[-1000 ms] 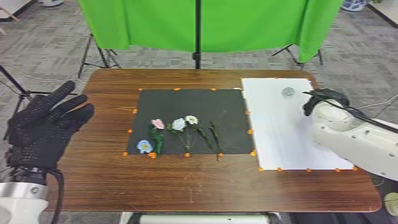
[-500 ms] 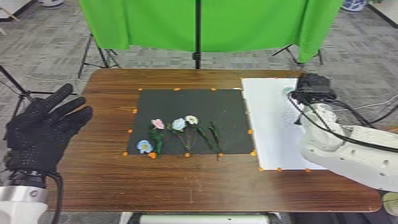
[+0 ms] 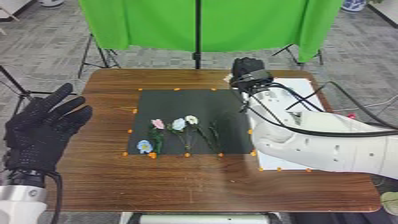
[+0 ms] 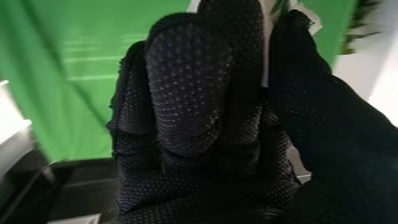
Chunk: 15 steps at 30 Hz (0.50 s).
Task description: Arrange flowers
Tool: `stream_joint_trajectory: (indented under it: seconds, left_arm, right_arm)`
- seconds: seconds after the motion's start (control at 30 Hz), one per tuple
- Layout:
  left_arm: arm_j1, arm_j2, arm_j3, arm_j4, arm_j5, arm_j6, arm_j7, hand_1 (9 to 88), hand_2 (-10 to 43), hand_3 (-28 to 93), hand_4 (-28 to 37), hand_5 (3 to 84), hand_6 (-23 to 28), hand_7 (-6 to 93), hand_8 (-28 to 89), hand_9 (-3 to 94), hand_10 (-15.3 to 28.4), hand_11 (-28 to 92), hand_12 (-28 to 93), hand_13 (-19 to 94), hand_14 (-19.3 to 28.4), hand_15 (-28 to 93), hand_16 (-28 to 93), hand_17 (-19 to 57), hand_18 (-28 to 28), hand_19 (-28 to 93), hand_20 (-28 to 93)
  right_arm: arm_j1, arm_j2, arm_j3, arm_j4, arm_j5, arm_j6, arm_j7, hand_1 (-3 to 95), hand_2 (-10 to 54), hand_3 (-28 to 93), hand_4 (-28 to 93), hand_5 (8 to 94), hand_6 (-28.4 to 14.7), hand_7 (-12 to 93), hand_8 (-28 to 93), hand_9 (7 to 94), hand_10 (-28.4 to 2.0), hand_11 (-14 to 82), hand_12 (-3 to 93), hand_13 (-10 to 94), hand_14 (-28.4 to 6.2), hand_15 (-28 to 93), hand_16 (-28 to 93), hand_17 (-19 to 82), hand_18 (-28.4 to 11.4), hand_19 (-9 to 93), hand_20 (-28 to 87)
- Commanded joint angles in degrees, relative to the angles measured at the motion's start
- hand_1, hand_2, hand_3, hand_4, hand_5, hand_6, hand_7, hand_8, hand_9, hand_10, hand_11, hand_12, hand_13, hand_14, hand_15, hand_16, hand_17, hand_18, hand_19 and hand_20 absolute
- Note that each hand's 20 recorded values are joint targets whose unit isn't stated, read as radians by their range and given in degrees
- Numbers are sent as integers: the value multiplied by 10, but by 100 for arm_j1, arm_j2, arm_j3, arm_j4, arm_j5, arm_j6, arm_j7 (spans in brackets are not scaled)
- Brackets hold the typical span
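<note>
Well, in the head view, one blue flower, one pink flower, two pale flowers and some green stems lie on the black mat. The right arm crosses the white sheet, its hand by the tabletop's far edge. The left hand is upright, fingers loosely spread.

In the right wrist view, fingers and thumb pinch a white-and-green item, mostly hidden.

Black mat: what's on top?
A pink flower, a blue one, two pale ones and green stems lie on the black mat; they hide what's beneath. The right arm covers its far right corner.
</note>
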Motion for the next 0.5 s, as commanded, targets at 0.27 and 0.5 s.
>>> stream_joint_trajectory:
  seconds: [0.27, 0.5]
  left_arm:
    - [27, 31, -13, 20, -25, -12, -15, 221, 84, 774, -261, 372, 108, 152, -97, 345, 221, 308, 116, 264, 284, 605, -127, -60, 267, 656, 149]
    - [-71, 103, 27, 52, -20, -13, -74, 221, 84, 774, -262, 373, 108, 152, -97, 345, 221, 308, 115, 263, 284, 605, -127, -60, 267, 657, 150]
  right_arm:
    - [174, -771, -651, -16, 125, -178, -45, 524, -95, 709, -283, 850, 29, 194, 27, 936, -57, 166, 286, 865, -20, 545, 209, 388, -161, 877, 86]
    - [185, -957, -868, 117, 29, -196, 17, 522, -95, 708, -283, 844, 34, 190, 19, 934, -59, 170, 285, 857, -20, 549, 209, 382, -161, 874, 87]
